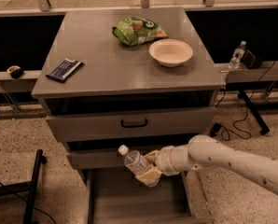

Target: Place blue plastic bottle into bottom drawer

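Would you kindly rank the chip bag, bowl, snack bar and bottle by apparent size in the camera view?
Largest: chip bag and bowl, roughly alike.
Next: blue plastic bottle, partly hidden in the gripper over the bottom drawer.
Smallest: snack bar.

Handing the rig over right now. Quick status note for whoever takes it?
Hand: shut on the blue plastic bottle, above the back part of the open bottom drawer.
Bottle: tilted, cap up and to the left in the camera view, held clear of the drawer floor.
Done: bottle grasped, drawer open, bottle brought over it.
Left: lower the bottle into the drawer, release it, pull the arm out.
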You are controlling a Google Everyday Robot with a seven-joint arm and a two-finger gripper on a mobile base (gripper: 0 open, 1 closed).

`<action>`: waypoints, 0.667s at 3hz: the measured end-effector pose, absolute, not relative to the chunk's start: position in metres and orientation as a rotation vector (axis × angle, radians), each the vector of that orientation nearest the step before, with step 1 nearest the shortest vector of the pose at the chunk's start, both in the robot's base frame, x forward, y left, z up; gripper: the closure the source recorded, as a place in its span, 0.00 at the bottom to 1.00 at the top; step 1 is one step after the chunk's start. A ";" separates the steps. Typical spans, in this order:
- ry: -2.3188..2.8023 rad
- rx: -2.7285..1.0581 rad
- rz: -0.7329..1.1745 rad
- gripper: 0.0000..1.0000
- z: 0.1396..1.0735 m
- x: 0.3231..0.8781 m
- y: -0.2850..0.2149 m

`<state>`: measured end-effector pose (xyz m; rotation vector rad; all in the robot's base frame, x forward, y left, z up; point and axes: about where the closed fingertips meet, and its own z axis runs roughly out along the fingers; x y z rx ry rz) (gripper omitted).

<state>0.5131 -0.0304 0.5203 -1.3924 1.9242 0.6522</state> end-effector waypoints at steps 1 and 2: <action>1.883 -1.319 0.761 1.00 0.469 0.508 -0.031; 1.888 -1.296 0.815 1.00 0.444 0.498 -0.026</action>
